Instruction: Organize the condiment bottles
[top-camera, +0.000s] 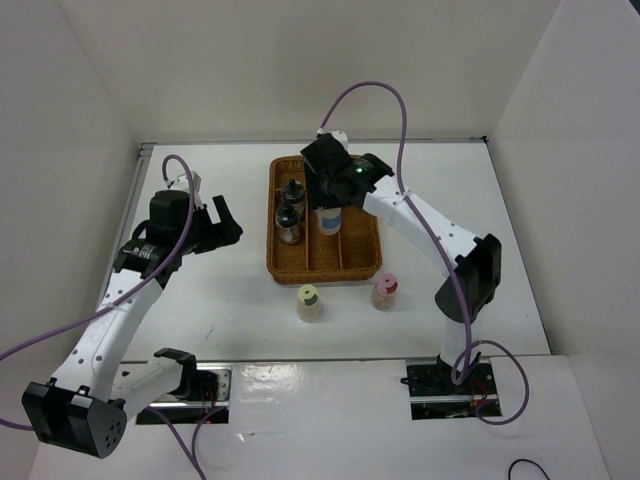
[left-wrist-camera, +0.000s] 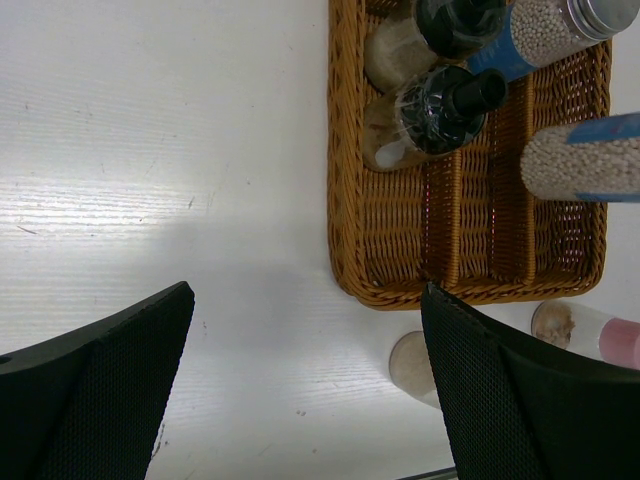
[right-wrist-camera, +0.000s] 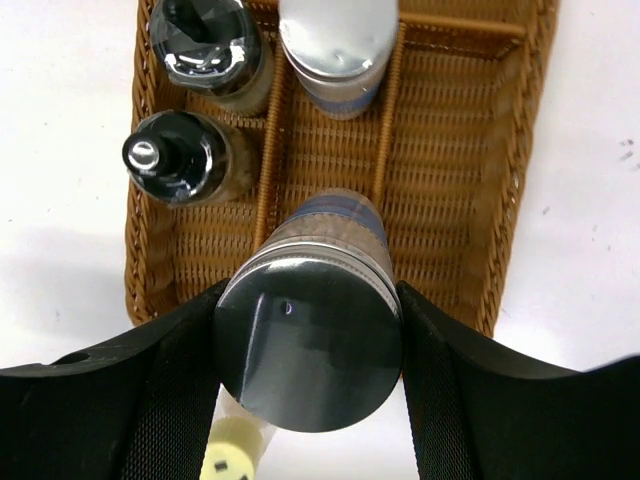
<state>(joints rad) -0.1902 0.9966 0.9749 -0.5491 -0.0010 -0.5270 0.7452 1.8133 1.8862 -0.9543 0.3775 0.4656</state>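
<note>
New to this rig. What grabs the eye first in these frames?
The right claw is shut on a tall white cylinder bottle with a grey top and blue label, over the middle compartment of the brown wicker divided tray. A small yellow-capped bottle and a small pink-capped bottle stand on the white table outside the tray's near edge, while the left claw hangs open left of the tray.

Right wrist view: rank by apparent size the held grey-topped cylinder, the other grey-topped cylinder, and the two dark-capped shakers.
1. Held blue-labelled grey-topped cylinder, though nearest the camera.
2. The other grey-topped cylinder in the brown wicker tray.
3. Two dark-capped clear shakers: alike, unranked.
</note>
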